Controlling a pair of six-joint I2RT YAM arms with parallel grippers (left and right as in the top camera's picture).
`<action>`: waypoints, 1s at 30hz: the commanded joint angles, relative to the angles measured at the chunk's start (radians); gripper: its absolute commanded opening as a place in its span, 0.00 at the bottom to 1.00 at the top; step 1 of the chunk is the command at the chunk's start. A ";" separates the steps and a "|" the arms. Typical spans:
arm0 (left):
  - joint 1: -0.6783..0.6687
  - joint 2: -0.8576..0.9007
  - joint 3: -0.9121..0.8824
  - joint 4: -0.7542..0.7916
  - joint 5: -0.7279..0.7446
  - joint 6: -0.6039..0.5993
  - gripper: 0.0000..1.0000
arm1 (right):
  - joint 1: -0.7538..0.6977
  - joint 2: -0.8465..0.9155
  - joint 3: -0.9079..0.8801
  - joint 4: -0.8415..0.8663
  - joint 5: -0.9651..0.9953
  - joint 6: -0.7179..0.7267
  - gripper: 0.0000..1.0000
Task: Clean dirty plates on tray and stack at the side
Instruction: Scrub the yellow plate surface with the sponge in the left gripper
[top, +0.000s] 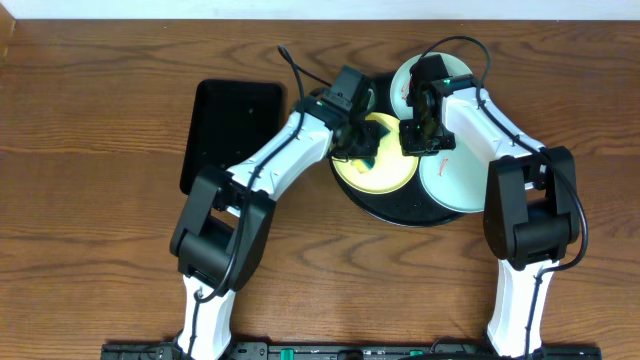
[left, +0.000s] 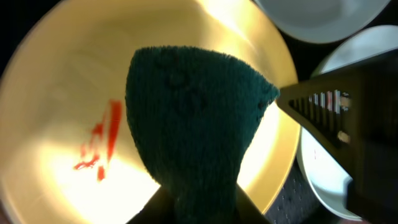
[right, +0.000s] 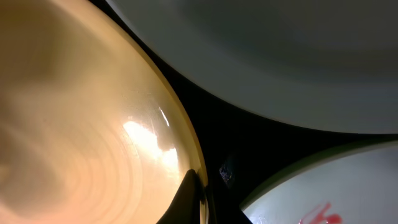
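From overhead, the tray carried all three plates. The yellow plate lay on its left half, one mint plate overhung its far rim, and a second mint plate lay on its right half. A rectangular tray sat well to the left of the round tray. The left gripper hung over the yellow plate with a green sponge. The right gripper met that plate's edge near the tray's centre.

The left wrist view showed the sponge pinched between the left claw's fingers, its soft bulk over the yellow plate beside a red smear. The sponge would likely squash and spring back rather than fold.

The right wrist view showed the right claw closed down, a fingertip lying on the yellow plate's thin rim, apparently pinning it. The plate looked glossy, stiff and light. It would probably skate on the tray under wiping unless held at that rim.
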 joint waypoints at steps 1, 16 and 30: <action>-0.007 0.022 -0.022 0.041 -0.027 -0.024 0.23 | 0.021 0.013 -0.008 0.001 -0.070 0.018 0.02; -0.006 0.044 -0.022 0.034 -0.153 0.094 0.69 | 0.021 0.013 -0.008 -0.002 -0.068 -0.003 0.02; -0.052 0.044 -0.022 -0.008 -0.181 0.179 0.68 | 0.021 0.013 -0.008 -0.005 -0.068 -0.014 0.02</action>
